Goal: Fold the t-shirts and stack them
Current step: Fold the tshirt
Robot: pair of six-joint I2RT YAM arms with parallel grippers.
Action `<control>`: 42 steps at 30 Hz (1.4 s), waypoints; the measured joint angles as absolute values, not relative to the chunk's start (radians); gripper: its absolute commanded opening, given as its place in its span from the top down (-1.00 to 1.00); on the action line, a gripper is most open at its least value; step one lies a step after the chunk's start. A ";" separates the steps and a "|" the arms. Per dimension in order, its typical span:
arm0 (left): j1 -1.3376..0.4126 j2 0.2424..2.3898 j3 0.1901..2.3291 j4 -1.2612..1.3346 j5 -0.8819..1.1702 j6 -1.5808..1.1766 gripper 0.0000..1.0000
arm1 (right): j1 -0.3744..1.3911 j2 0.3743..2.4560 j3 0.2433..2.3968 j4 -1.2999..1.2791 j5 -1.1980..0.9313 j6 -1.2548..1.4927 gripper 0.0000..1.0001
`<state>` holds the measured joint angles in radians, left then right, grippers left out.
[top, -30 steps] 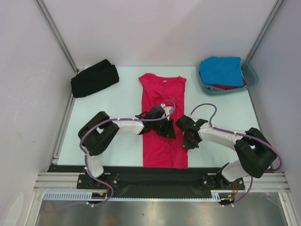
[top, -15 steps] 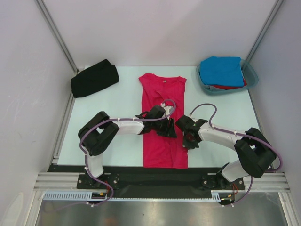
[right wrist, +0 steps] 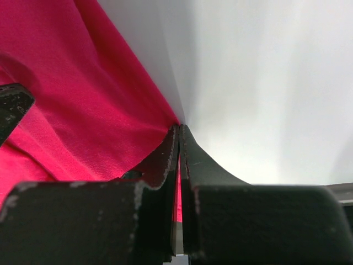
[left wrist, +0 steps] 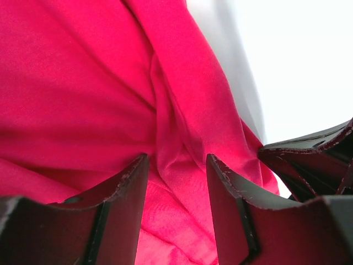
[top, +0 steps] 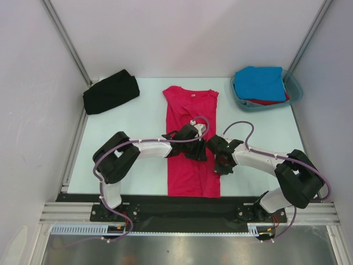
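Observation:
The crimson-pink t-shirt (top: 187,113) lies lengthwise on the table's middle, folded narrow, white neck label at the far end. My left gripper (top: 199,153) is open over the shirt's right side; its jaws straddle a raised fold of pink cloth (left wrist: 176,182). My right gripper (top: 220,161) is shut on the shirt's right edge (right wrist: 149,118), cloth pinched between the jaws. A folded black t-shirt (top: 110,91) lies at the far left. A bright blue t-shirt (top: 259,81) sits on a red one (top: 270,101) in the teal tub.
The translucent teal tub (top: 293,91) stands at the far right corner. Grey walls with metal rails close in the left, right and back. The arms' bases sit on a black bar at the near edge.
My left gripper has crept slightly right along the shirt toward the right gripper. The right gripper has stayed pinched on the shirt's edge.

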<state>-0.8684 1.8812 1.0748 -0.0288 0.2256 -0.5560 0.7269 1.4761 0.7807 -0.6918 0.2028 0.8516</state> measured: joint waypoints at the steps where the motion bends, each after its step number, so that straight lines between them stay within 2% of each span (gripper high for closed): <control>1: -0.869 1.881 1.076 -0.031 0.221 -0.556 -0.03 | 0.727 1.477 0.781 -0.692 0.203 0.851 1.00; 4: -0.871 1.885 1.077 -0.030 0.221 -0.553 0.12 | 0.727 1.479 0.782 -0.692 0.202 0.845 1.00; 7: -0.869 1.895 1.077 -0.022 0.233 -0.552 0.38 | 0.727 1.482 0.785 -0.695 0.202 0.842 1.00; 8: -0.869 1.898 1.077 -0.017 0.240 -0.552 0.58 | 0.727 1.482 0.786 -0.695 0.202 0.841 1.00; 11: -0.870 1.909 1.077 -0.016 0.258 -0.551 0.85 | 0.727 1.482 0.786 -0.695 0.202 0.841 1.00; 14: -0.870 1.912 1.077 -0.013 0.274 -0.551 0.99 | 0.727 1.483 0.786 -0.695 0.202 0.841 1.00; 23: -0.870 1.902 1.076 -0.010 0.284 -0.548 0.99 | 0.727 1.486 0.786 -0.695 0.203 0.841 1.00; 32: -0.853 1.769 1.066 -0.048 0.274 -0.531 0.99 | 0.731 1.492 0.788 -0.703 0.218 0.862 1.00; 39: -0.819 1.747 1.021 -0.067 0.264 -0.521 0.99 | 0.732 1.496 0.790 -0.709 0.223 0.883 1.00; 40: -0.816 1.747 1.014 -0.071 0.263 -0.521 0.98 | 0.732 1.496 0.790 -0.710 0.223 0.884 1.00; 42: -0.813 1.747 1.003 -0.077 0.260 -0.521 0.81 | 0.732 1.499 0.792 -0.712 0.223 0.887 1.00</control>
